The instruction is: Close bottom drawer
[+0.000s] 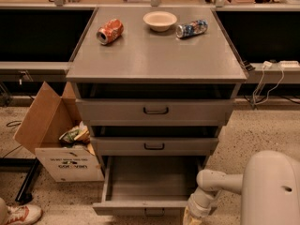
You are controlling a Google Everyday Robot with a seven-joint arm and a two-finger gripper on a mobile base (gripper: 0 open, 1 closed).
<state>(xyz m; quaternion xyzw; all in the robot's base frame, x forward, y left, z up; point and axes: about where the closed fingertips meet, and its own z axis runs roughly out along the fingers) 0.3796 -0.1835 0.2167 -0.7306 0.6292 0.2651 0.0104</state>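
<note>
Speckled flooring is being occupied by a grey metal cabinet (157, 60), with dark shelving and a workbench running behind it. The bottom drawer (150, 182), lowest of three, is being shown pulled well out towards the camera, its plain front (126, 208) near the lower edge of the view and its small dark handle (154, 213) only partly visible. Nothing can be made out in its wide, shallow tray. The gripper (191, 216) is being held low at the right end of that front, at the end of a pale arm (220, 182) reaching in from the right. It is closed; whether it is touching the front cannot be told. The task is being judged as barely begun: the drawer is fully open, and the whole push inward is left to be done.

The top drawer (154, 110) and the middle drawer (154, 146) are being seen with dark gaps above their fronts. On the cabinet top, a pale bowl (160, 20) is being flanked by a red can (110, 31) and a blue can (191, 28), both lying on their sides; the bowl appears empty. A cardboard box (56, 163), standing open just left of the cabinet, is being used for crumpled rubbish (74, 135). A shoe (18, 214) is being cut off at the lower left corner.
</note>
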